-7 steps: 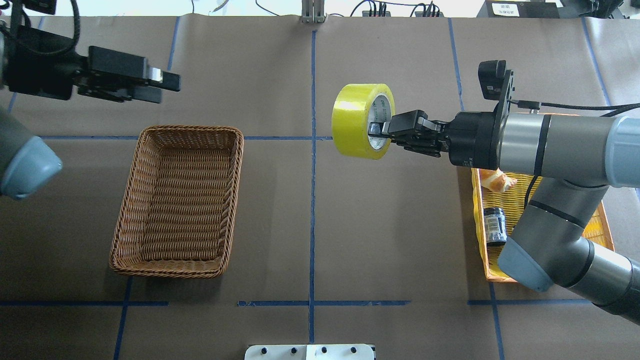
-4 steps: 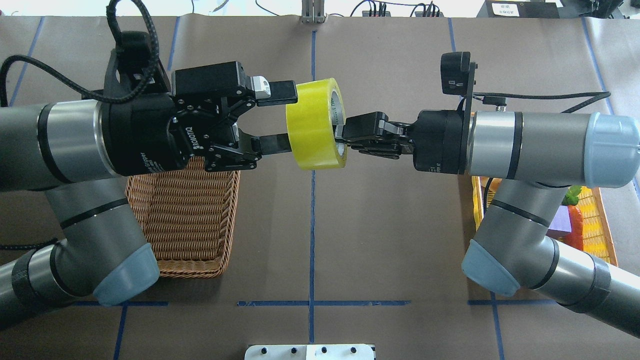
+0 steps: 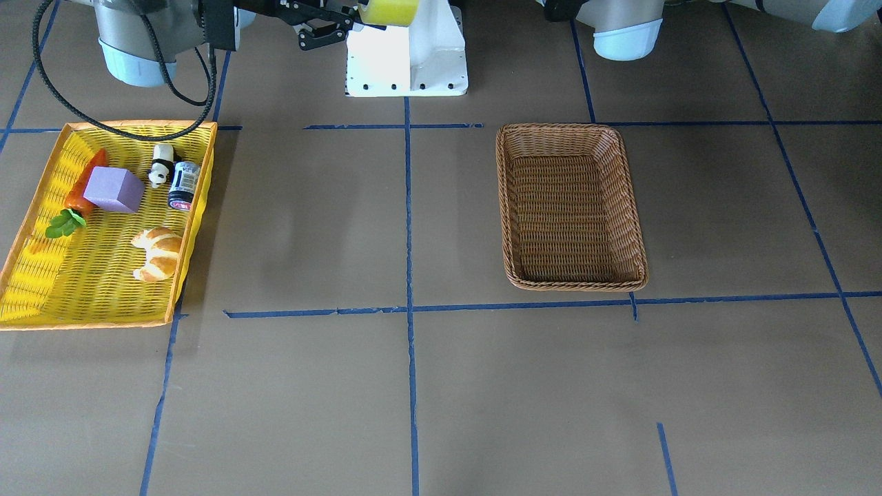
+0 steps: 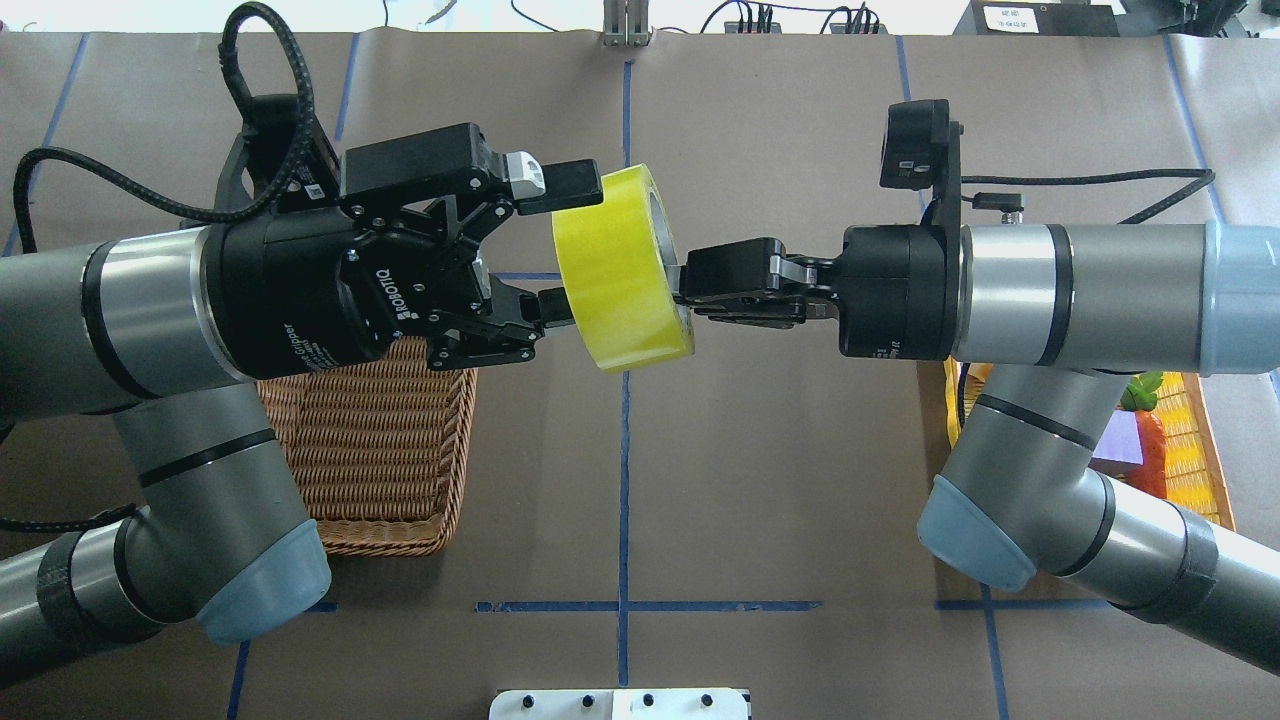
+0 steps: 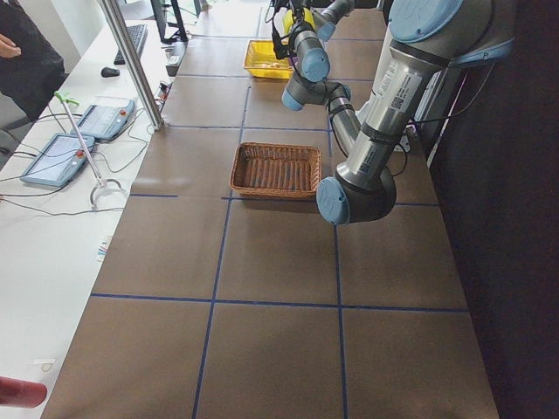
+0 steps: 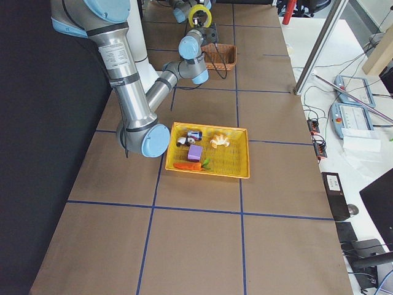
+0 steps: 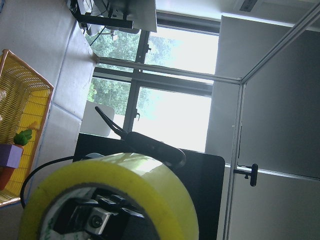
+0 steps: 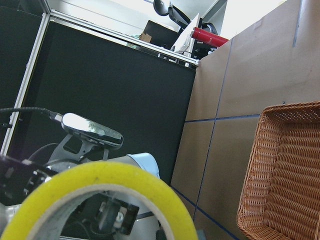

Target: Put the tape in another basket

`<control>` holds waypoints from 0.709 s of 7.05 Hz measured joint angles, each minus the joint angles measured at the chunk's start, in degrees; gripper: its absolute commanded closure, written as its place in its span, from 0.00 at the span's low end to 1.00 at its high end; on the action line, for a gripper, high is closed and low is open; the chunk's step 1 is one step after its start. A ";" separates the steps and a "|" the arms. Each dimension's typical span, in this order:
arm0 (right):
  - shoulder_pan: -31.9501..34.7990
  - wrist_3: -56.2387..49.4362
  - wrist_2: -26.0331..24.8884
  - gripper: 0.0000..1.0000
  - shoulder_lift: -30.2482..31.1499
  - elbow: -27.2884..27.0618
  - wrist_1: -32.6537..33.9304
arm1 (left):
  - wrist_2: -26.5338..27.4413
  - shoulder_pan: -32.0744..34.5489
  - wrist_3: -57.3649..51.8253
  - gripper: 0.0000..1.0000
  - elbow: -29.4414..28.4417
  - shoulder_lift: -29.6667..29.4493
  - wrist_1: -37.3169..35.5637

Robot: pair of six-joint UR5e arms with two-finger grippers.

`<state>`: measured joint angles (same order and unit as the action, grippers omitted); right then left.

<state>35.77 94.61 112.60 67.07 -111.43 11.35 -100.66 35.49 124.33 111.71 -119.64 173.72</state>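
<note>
The yellow-green tape hangs in the air above the table's middle, its axis lying left to right. My right gripper is shut on the roll's wall at the core from the right. My left gripper is open, its two fingers straddling the roll's left side; I cannot tell if they touch it. The tape also fills the bottom of the left wrist view and of the right wrist view. The brown wicker basket lies empty below my left arm, also in the front view.
The yellow plastic basket at the robot's right holds a croissant, a purple block, a carrot, a small can and a panda figure. The white robot base stands between the arms. The forearms hang over the table's left and right sides.
My left arm swung in from the left, open, to the tape. My right gripper carried the tape left toward it. In the last half second the roll shifted slightly left and tilted.
</note>
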 measured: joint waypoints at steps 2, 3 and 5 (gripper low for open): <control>-0.49 0.46 -0.11 1.00 0.93 -0.74 -0.09 | 0.03 2.12 3.47 0.00 -0.14 -0.13 -0.06; -0.89 0.76 -0.36 1.00 0.84 -0.77 -0.10 | 0.03 2.05 3.93 0.00 -0.19 -0.16 -0.06; -1.12 1.47 -0.90 1.00 0.72 -0.87 -0.10 | -0.12 1.71 4.04 0.00 -0.05 0.34 -0.07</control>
<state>34.65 96.09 111.70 67.79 -112.29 11.25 -100.78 37.20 128.37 111.66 -119.31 173.65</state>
